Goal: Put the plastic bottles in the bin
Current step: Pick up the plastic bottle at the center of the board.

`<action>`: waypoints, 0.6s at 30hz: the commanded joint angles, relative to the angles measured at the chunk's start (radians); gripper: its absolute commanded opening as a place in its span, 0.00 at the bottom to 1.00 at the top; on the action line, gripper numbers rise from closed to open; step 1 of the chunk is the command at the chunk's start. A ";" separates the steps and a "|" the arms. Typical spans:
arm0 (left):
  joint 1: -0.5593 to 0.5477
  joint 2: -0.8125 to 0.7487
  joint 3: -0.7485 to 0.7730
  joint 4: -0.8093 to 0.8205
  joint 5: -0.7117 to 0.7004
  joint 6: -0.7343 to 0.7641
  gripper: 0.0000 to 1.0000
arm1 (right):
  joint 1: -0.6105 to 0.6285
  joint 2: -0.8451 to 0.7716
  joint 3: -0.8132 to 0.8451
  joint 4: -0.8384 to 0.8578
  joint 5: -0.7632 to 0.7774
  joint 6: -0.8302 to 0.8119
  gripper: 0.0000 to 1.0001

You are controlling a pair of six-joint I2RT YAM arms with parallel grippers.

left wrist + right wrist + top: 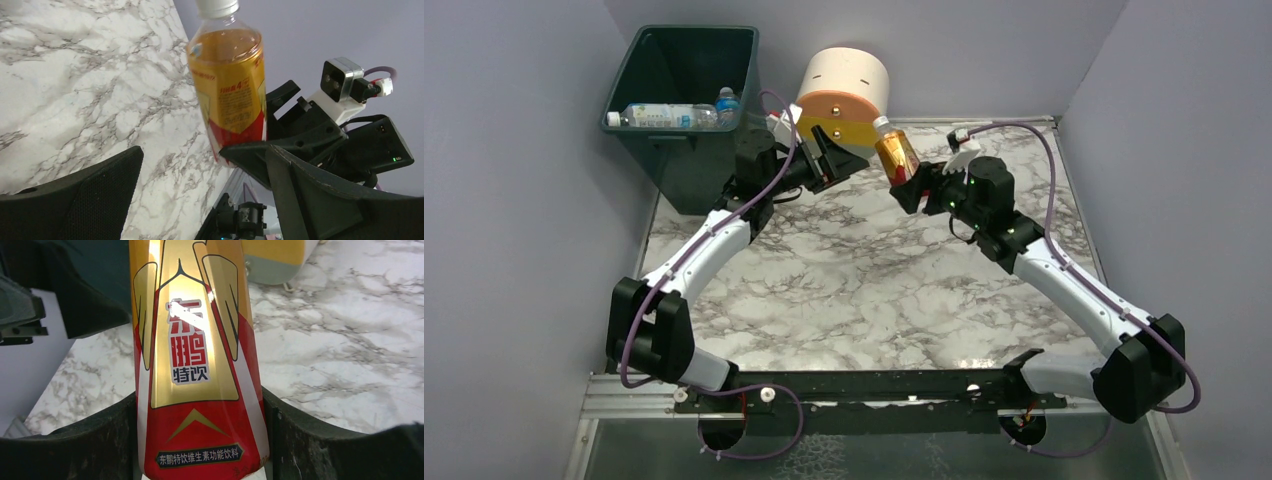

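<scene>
Our right claw [911, 188] clamps the orange bottle [896, 152]; our left claw [836, 152] gapes (empty); we should centre it round the bottle before releasing.

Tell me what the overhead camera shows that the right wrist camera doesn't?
Only overhead: both arms whole, and clear bottles lying in the green bin. Only the right wrist: the label with its red characters on gold, readable up close. Both: the orange bottle gripped by the right pincer, and the marble table.
</scene>
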 commanded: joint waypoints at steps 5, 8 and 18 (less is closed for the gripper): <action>-0.060 0.014 0.041 0.111 -0.078 -0.032 0.99 | 0.091 0.005 0.019 0.020 -0.023 0.048 0.61; -0.070 0.023 0.040 0.113 -0.090 -0.032 0.99 | 0.131 0.018 0.030 0.023 -0.007 0.051 0.61; -0.080 0.031 0.032 0.116 -0.105 -0.027 0.99 | 0.227 0.049 0.040 0.044 0.043 0.056 0.61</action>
